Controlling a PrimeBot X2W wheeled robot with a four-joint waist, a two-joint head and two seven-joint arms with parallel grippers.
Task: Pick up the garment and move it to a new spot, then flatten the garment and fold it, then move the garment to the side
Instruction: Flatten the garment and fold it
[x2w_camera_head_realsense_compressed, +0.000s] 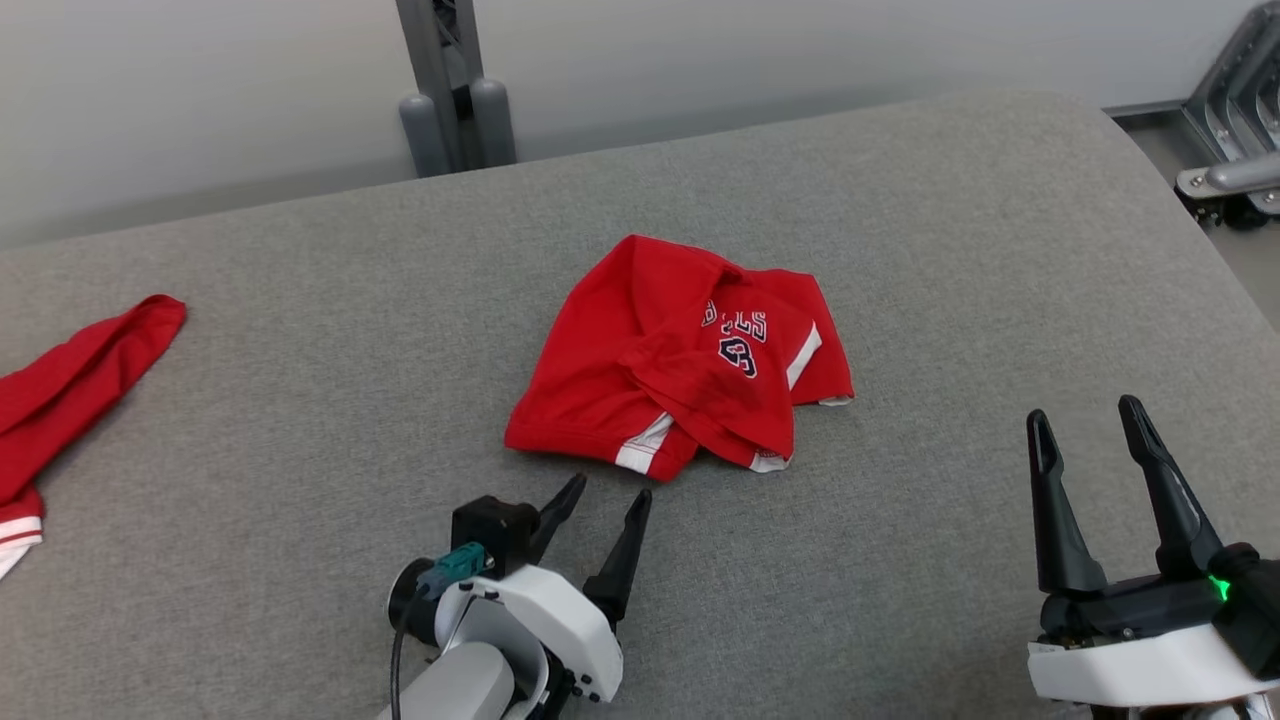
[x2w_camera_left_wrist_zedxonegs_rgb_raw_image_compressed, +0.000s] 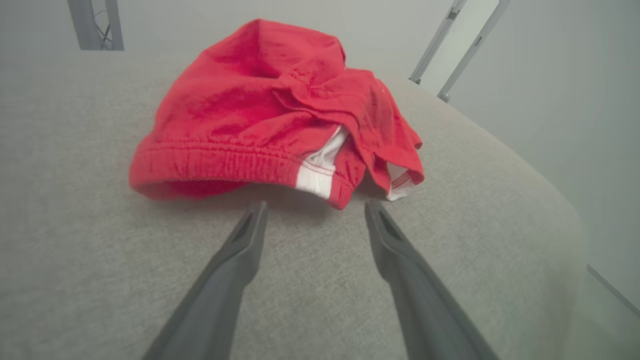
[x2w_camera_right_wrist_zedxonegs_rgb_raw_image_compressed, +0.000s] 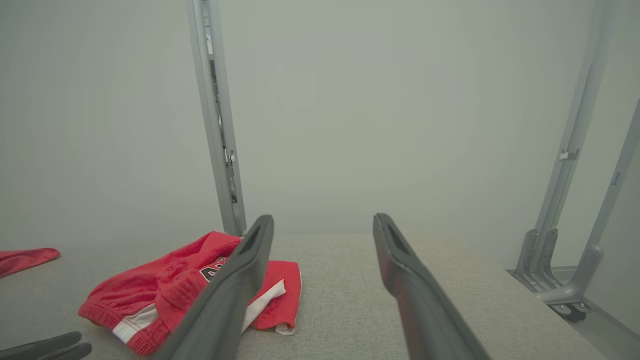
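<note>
A crumpled red garment (x2w_camera_head_realsense_compressed: 680, 355) with white side stripes and dark lettering lies in the middle of the grey padded table (x2w_camera_head_realsense_compressed: 900, 250). My left gripper (x2w_camera_head_realsense_compressed: 605, 490) is open just short of its near edge, nothing between the fingers. In the left wrist view the left gripper (x2w_camera_left_wrist_zedxonegs_rgb_raw_image_compressed: 315, 206) points at the elastic waistband of the garment (x2w_camera_left_wrist_zedxonegs_rgb_raw_image_compressed: 260, 115), a small gap away. My right gripper (x2w_camera_head_realsense_compressed: 1085, 412) stands open over bare table at the lower right, well clear of the cloth. The right wrist view shows the garment (x2w_camera_right_wrist_zedxonegs_rgb_raw_image_compressed: 165, 287) low on the left, partly behind a finger of the right gripper (x2w_camera_right_wrist_zedxonegs_rgb_raw_image_compressed: 324, 220).
A second red cloth with white trim (x2w_camera_head_realsense_compressed: 70, 390) lies at the table's left edge. A grey metal post (x2w_camera_head_realsense_compressed: 450, 90) rises behind the table, and a wheeled metal frame (x2w_camera_head_realsense_compressed: 1235, 150) stands off the far right corner. The table's right edge curves down near my right arm.
</note>
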